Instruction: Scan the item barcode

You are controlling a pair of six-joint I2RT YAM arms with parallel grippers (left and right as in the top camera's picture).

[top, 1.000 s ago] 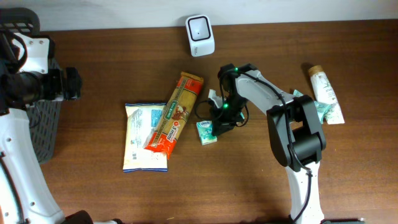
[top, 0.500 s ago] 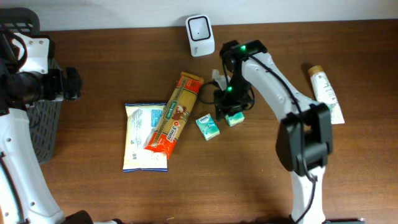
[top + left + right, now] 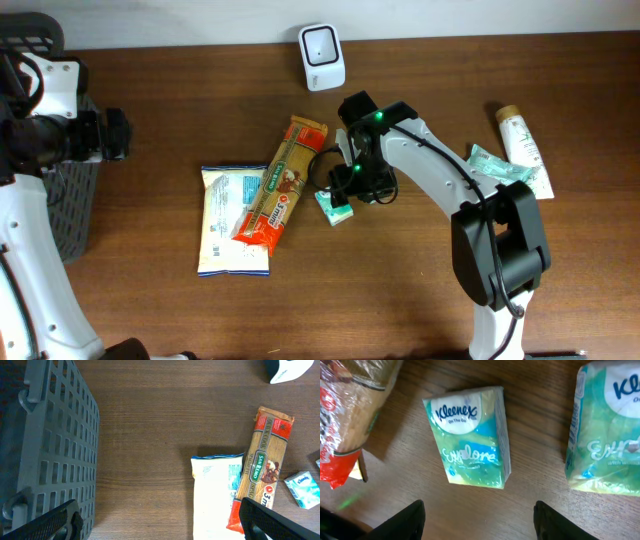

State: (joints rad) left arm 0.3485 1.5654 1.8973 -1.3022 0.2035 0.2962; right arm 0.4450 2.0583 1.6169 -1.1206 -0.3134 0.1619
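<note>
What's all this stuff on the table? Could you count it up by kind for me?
Tissue packs: 3
Pasta pack: 1
White bag: 1
Tube: 1
Scanner: 1
Basket: 1
Total: 8

Dark brown wooden table (image 3: 535,435): matt, fine visible grain. Teal-and-white tissue packet (image 3: 470,435), frame centre: glossy crinkled plastic film. Long pasta packet (image 3: 262,467): shiny clear film. Grey lattice basket (image 3: 60,450), left: matt moulded plastic.
</note>
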